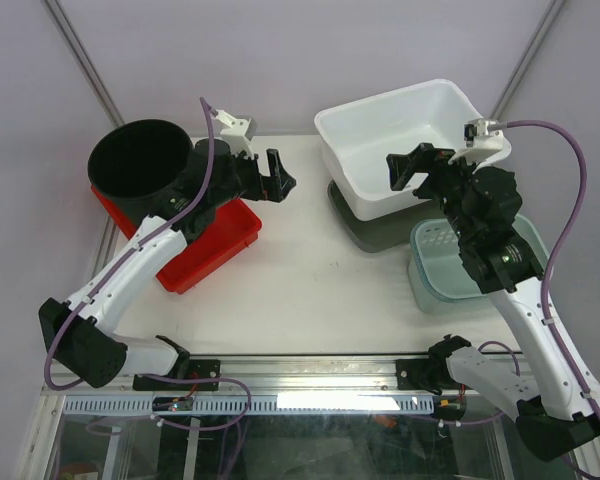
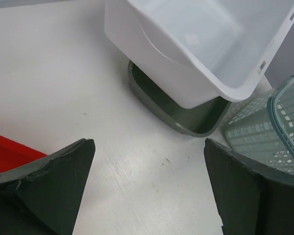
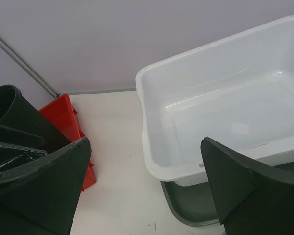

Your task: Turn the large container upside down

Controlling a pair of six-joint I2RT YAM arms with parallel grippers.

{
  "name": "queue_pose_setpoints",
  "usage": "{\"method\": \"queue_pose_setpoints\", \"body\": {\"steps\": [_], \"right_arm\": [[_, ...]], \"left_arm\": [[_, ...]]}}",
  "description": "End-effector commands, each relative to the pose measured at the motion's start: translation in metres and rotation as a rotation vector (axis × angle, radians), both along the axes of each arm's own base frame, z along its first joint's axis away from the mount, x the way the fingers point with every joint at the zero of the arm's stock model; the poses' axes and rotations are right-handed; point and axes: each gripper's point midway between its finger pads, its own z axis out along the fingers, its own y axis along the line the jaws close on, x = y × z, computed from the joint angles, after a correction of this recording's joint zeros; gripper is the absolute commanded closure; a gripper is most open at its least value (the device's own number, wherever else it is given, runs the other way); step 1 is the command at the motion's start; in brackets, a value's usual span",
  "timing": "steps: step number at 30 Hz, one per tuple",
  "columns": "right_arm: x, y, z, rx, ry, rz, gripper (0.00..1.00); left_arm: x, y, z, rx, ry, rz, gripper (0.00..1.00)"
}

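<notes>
From above, the white tub (image 1: 400,125) stands mouth-up at the far right of the table (image 1: 310,280), on a grey tray (image 1: 372,230) mostly hidden under it; the left gripper (image 1: 278,177) and right gripper (image 1: 405,168) are both spread wide and hold nothing. In the left wrist view the tub leans on this tray, its far end cut off. In the right wrist view the black bucket (image 3: 10,105) and red bin (image 3: 63,115) show only partly behind the right gripper.

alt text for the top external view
A large white tub sits open side up on a grey tray, far right, the open right gripper over its near rim. The open left gripper hangs beside a black bucket on a red tray.
</notes>
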Motion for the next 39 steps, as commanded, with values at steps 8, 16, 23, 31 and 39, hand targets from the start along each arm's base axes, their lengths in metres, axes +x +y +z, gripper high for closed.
{"method": "queue_pose_setpoints", "body": {"steps": [8,16,23,31,39], "right_arm": [[0.001,0.001,0.01,0.035,-0.038,-0.001,0.01],[0.003,0.003,0.003,0.031,-0.012,0.003,0.01],[0.006,0.005,-0.002,0.023,0.006,0.004,0.01],[0.01,0.034,-0.006,0.046,0.109,0.129,0.01],[-0.003,0.027,-0.058,-0.106,0.381,0.09,0.01]], "left_arm": [[-0.008,0.0,0.026,-0.061,-0.086,-0.02,0.01],[-0.011,-0.002,0.022,-0.051,-0.084,-0.043,0.01],[-0.019,-0.002,0.002,-0.017,-0.062,-0.066,0.01],[-0.04,0.007,-0.04,0.05,0.009,-0.037,0.01],[-0.043,-0.016,-0.065,0.08,0.099,-0.073,0.01]]}}
